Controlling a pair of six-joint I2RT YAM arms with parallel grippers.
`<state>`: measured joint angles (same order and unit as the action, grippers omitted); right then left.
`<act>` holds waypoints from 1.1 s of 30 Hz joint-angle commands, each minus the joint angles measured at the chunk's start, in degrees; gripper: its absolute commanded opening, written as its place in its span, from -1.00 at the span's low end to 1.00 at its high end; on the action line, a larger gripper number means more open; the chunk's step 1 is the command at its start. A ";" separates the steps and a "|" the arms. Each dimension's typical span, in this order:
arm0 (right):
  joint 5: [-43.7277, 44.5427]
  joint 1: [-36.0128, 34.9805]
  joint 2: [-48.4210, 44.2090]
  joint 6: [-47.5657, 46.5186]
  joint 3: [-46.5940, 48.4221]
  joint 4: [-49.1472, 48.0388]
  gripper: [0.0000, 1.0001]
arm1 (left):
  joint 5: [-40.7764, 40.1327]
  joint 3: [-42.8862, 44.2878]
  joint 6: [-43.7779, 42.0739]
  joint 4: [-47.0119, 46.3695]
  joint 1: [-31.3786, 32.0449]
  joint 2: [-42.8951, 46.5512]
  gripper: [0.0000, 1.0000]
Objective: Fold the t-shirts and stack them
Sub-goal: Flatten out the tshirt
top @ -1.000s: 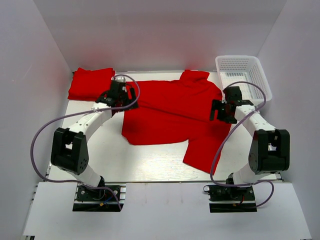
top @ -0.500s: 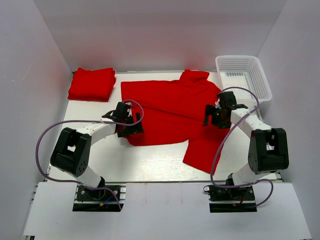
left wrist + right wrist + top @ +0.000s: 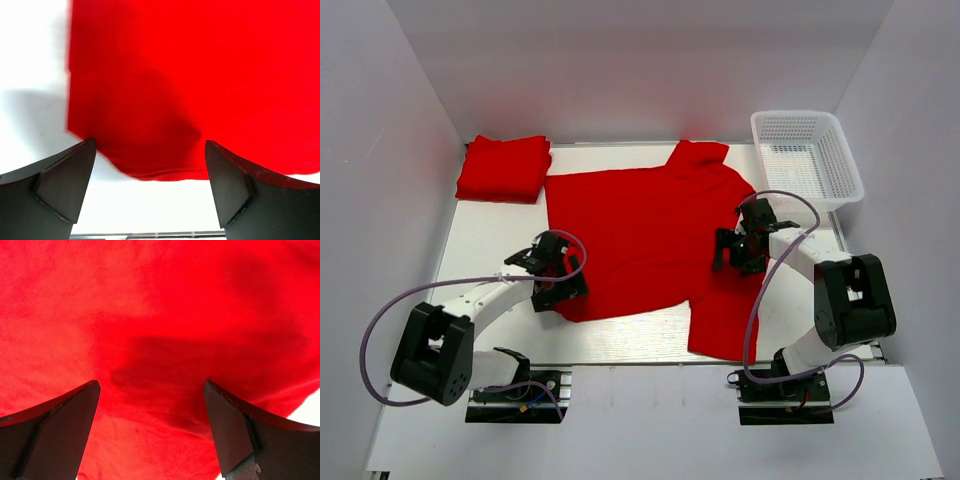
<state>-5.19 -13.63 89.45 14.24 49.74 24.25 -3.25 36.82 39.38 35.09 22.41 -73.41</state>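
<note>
An open t-shirt (image 3: 640, 225) lies flat across the middle of the desk (image 3: 485, 240), and everything else is placed from it. Its nearest part is a flap of cloth (image 3: 720, 320) at its near right, reaching almost to the desk's front edge. At its near left corner the left jaws stand spread wide, holding nothing; the left wrist view shows the rounded corner of the hem between the two fingers (image 3: 65, 185), with bare desk beside it. Over its right side, the right jaws are also spread and empty, with only red cloth beneath them. Beyond its far left corner sits a folded t-shirt (image 3: 503, 168), apart from it. Beyond its far right is a white mesh basket (image 3: 798, 117).

The risks, as I judge them: the left jaws may close beside the corner and catch nothing. The right jaws, over mid-cloth, may bunch it. Uneven grips would skew the fold, and the near flap could drag off the desk.
</note>
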 commanded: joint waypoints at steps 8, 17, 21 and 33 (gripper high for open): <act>4.57 -2.63 -9.00 4.48 2.20 5.01 0.80 | -11.25 12.65 2.80 10.94 -0.96 2.75 1.00; 16.79 -2.46 -21.59 15.28 -2.79 16.77 0.80 | -5.30 6.45 13.08 22.30 -0.97 5.02 1.00; 17.24 -2.54 -28.60 19.33 -7.00 21.45 0.80 | -2.82 1.77 15.55 18.45 -0.97 8.97 0.74; 11.87 -2.98 -34.43 22.85 -14.14 22.95 0.80 | -1.58 -2.36 16.70 7.54 -0.97 8.73 0.48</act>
<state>7.75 -16.25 55.81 35.53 35.59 46.78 -5.10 35.27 55.27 46.15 21.58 -63.94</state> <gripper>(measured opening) 0.901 0.758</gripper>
